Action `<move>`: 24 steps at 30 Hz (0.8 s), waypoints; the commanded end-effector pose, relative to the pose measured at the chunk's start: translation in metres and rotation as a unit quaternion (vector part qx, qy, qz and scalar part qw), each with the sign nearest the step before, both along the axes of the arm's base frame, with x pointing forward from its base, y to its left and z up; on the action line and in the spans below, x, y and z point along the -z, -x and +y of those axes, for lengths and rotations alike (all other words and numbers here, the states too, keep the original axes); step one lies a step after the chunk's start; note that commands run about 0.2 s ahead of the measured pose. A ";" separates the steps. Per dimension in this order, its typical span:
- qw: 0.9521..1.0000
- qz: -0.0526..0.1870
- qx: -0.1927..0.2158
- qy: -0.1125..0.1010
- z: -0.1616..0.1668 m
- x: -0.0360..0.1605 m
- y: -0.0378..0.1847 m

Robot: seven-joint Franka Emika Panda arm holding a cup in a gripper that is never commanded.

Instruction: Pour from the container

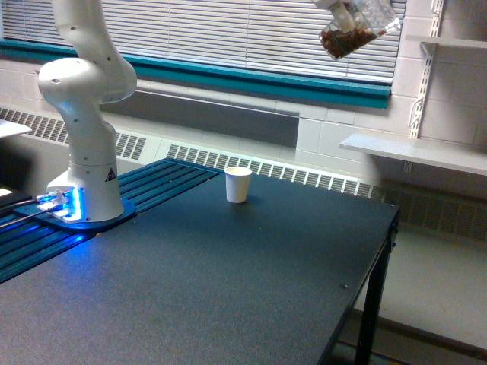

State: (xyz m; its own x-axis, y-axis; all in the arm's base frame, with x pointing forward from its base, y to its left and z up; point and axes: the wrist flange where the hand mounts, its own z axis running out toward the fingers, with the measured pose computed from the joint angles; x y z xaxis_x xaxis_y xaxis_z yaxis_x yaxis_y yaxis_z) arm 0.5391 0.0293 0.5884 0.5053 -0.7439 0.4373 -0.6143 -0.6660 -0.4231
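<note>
Clear cup (358,30) with dark brown bits sits high at the top edge of the exterior view, tilted, bits piled at its lower end, well above and toward the exterior view's right of the white paper cup (238,185) standing upright on the dark counter (228,281). End effector (344,11) is mostly cut off by the top edge; only a white bit shows against the cup, seemingly gripping it, jaw opening can't be told. Arm base (84,114) stands at the counter's exterior-view left, blue light at its foot.
</note>
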 end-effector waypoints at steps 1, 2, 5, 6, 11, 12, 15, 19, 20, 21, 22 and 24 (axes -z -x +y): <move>0.999 0.005 0.027 -0.022 0.017 0.001 0.012; 0.999 0.007 0.024 -0.022 0.021 0.003 0.014; 1.000 0.012 0.016 -0.017 0.030 0.006 0.020; 1.000 0.013 0.013 -0.017 0.034 0.007 0.022; 1.000 0.021 -0.005 -0.010 0.051 0.013 0.031; 1.000 0.023 -0.009 -0.006 0.055 0.014 0.032; 0.999 0.028 -0.021 0.000 0.065 0.018 0.036; 0.998 0.037 -0.042 0.011 0.079 0.023 0.041; 0.998 0.039 -0.047 0.012 0.083 0.024 0.041; 0.998 0.042 -0.054 0.013 0.087 0.025 0.042; 0.997 0.044 -0.060 0.015 0.090 0.027 0.043; 0.996 0.047 -0.070 0.023 0.096 0.029 0.045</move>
State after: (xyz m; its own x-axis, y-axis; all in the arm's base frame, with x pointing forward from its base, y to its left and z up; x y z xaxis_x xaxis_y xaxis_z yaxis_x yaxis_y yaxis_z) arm 0.5009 0.1070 0.5608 0.5992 -0.6922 0.4022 -0.5904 -0.7214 -0.3620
